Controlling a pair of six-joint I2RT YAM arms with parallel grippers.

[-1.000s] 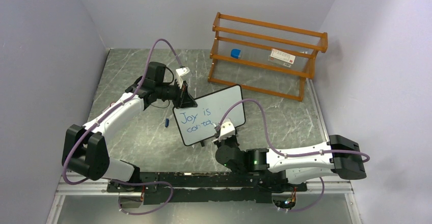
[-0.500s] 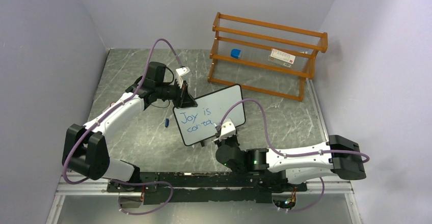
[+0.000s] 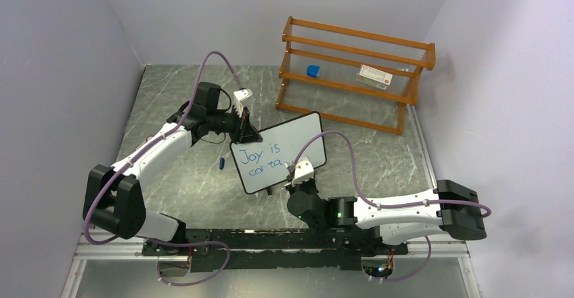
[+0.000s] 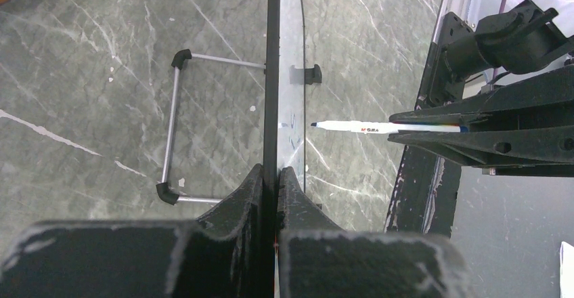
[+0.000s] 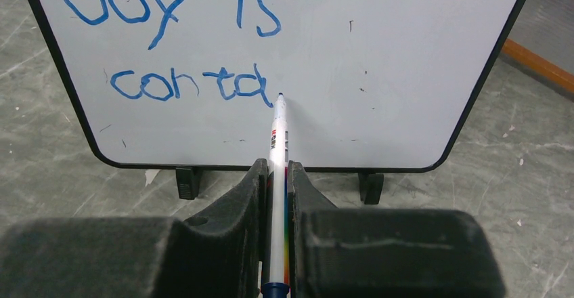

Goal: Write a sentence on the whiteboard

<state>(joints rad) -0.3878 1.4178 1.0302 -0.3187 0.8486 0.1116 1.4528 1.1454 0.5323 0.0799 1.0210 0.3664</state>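
Whiteboard (image 3: pixel 298 135) looks light, stiff, tippy on little feet; left end effector (image 4: pixel 271 176) clamps its frame edge, right end effector (image 5: pixel 277 171) grasps thin marker (image 5: pixel 278 132) mid-barrel.

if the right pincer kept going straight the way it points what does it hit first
The whiteboard: the marker in the right pincer points at its face, so the tip would touch first, just right of "conta". The left wrist view suggests only a slim gap.
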